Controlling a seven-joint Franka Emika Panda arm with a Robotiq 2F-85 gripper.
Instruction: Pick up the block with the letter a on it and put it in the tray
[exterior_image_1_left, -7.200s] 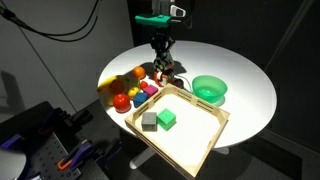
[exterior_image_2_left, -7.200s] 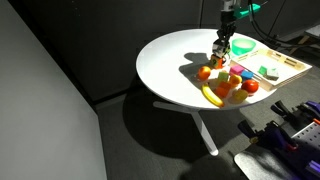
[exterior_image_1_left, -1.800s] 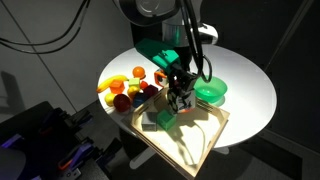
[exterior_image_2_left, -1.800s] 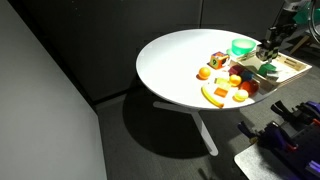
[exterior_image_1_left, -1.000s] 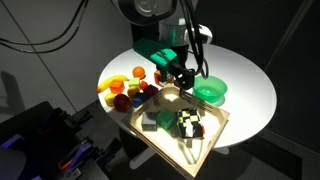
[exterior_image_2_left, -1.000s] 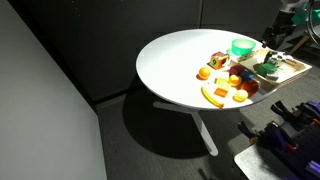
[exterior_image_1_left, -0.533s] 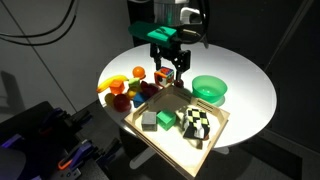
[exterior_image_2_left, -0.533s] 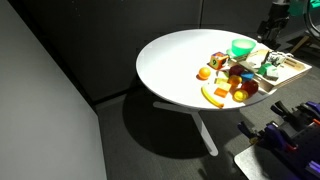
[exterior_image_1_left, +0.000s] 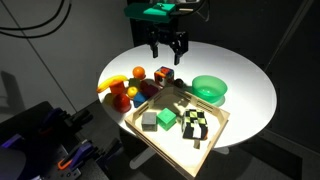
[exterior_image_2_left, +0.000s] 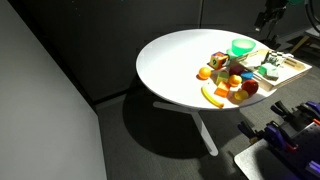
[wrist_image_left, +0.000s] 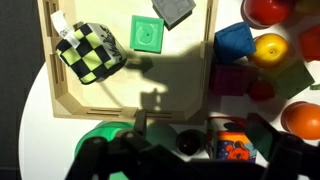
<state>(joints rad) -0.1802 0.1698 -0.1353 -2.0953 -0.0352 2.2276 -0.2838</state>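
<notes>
Block (exterior_image_1_left: 196, 125) lies inside the tray (exterior_image_1_left: 160, 147), resting on the floor by a side wall. It looks tilted, one edge toward the rim; whether it touches the rim I cannot tell. Checkered faces are up, and no letter is legible.

- Wrist view: block (wrist_image_left: 88, 55) in the tray (wrist_image_left: 170, 75) by a side wall, apart from the green cube (wrist_image_left: 147, 32) and the grey cube (wrist_image_left: 172, 10), which share the tray.
- Claw (exterior_image_1_left: 167, 55) hangs high over the far part of the table (exterior_image_1_left: 250, 80), beyond the tray. Fingers are spread, with nothing between them. Wrist view agrees: dark fingers wide at the bottom of the picture, gap empty.
- Block to claw: well apart and not touching. The block sits low in the tray on the near side; the claw is up and toward the far rim of the table. In the wrist view the block is in the upper left corner, off the claw's centre line.

Judgement: pick and place look done, with the block released and at rest in the tray. Nothing is left that shows, save perhaps parking the arm. The lean looks stable enough.
</notes>
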